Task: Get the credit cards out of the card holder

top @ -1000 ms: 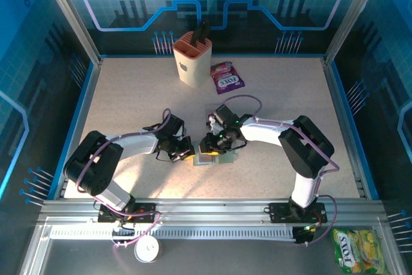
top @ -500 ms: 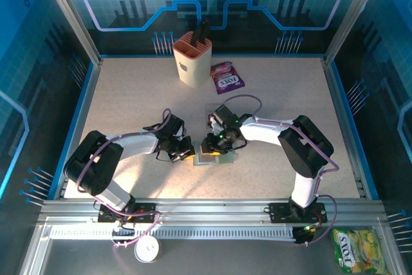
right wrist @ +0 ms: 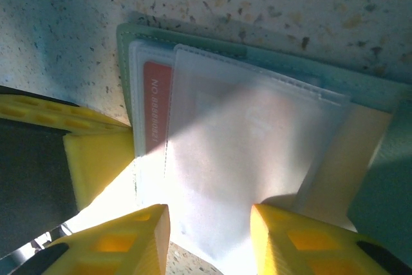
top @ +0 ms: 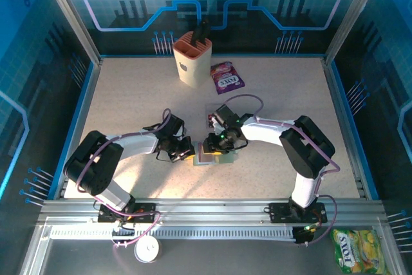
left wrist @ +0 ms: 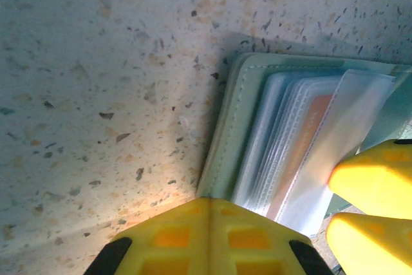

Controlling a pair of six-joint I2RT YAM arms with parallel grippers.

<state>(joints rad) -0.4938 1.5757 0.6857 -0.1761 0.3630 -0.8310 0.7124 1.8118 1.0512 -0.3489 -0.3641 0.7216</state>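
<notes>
The grey-green card holder (top: 209, 157) lies open on the table between the two arms, its clear sleeves fanned out. In the left wrist view the card holder (left wrist: 239, 120) shows an orange credit card (left wrist: 308, 140) inside a sleeve. My left gripper (left wrist: 209, 201) is shut, its tip at the holder's left edge. In the right wrist view a red credit card (right wrist: 156, 113) sits in a sleeve of the card holder (right wrist: 283, 62). My right gripper (right wrist: 209, 223) is open, its fingers astride a loose clear sleeve (right wrist: 244, 159). From above, the left gripper (top: 188, 151) and right gripper (top: 214, 145) meet over the holder.
A tall beige slotted cup (top: 192, 60) stands at the back of the table with a purple candy packet (top: 226, 76) to its right. A yellow-green candy packet (top: 357, 250) lies off the table at the front right. Blue walls enclose the table.
</notes>
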